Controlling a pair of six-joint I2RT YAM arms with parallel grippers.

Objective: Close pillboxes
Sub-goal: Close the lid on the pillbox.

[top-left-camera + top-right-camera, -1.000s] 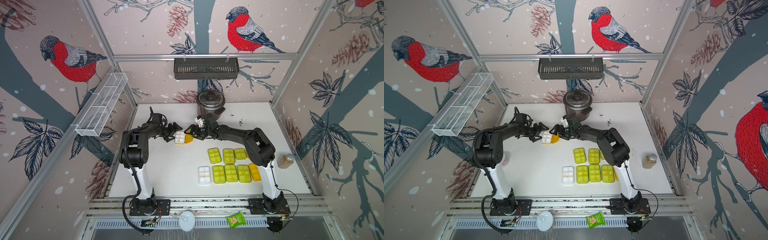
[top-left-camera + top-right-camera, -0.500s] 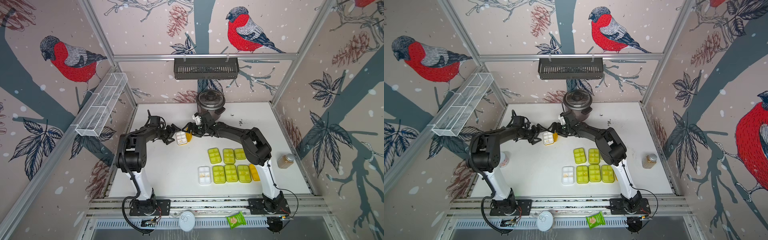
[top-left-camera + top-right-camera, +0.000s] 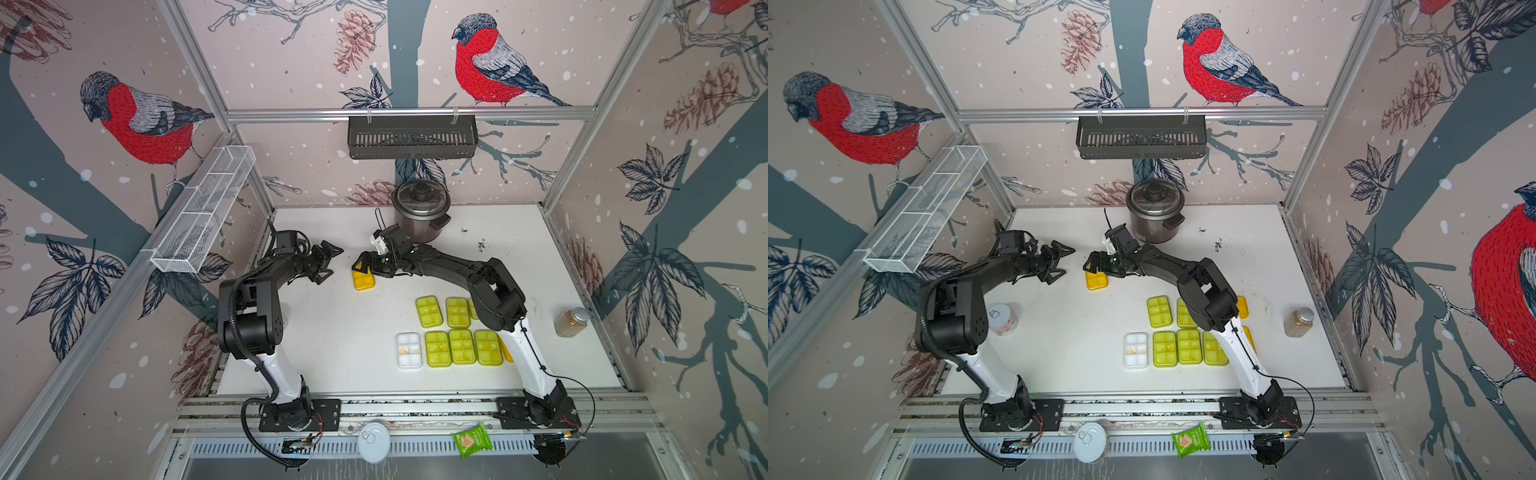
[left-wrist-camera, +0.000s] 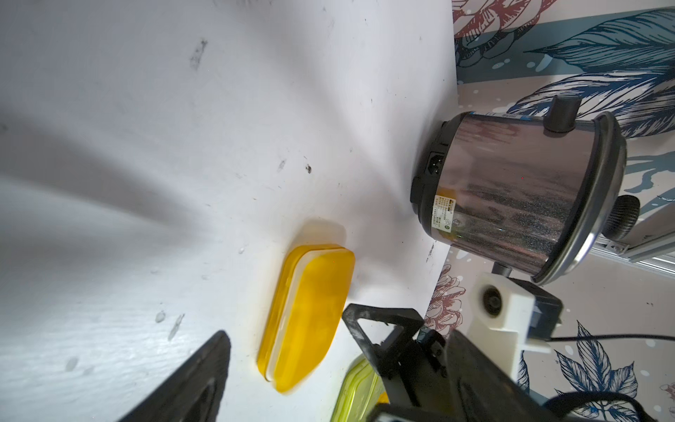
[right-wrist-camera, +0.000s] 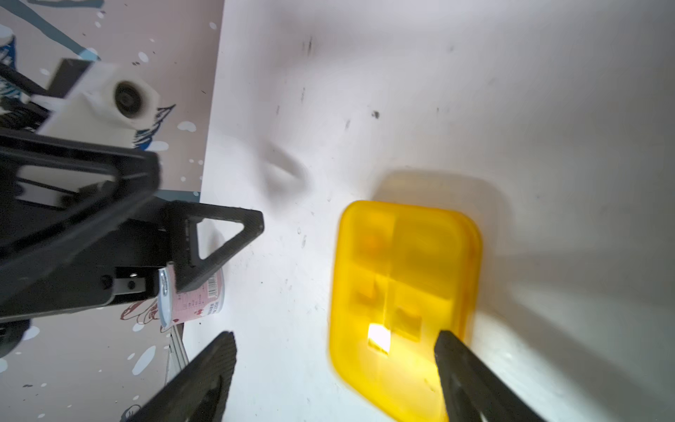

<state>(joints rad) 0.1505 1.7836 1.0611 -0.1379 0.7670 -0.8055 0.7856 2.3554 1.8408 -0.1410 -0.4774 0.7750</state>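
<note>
Orange-yellow pillbox, lid lowered, lies at ten o'clock of the green pillboxes; my right gripper hovers spread above it, best pressing squarely down; my left gripper gapes at nine o'clock.

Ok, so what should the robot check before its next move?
1. Lid of the orange pillbox lying flat: ok.
2. Its latch clicked: cannot tell.
3. The right end effector open, not gripping it: ok.
4. The left end effector open, clear of it: ok.
5. The green pillboxes closed: ok.
6. The partly hidden pillboxes closed: cannot tell.
</note>
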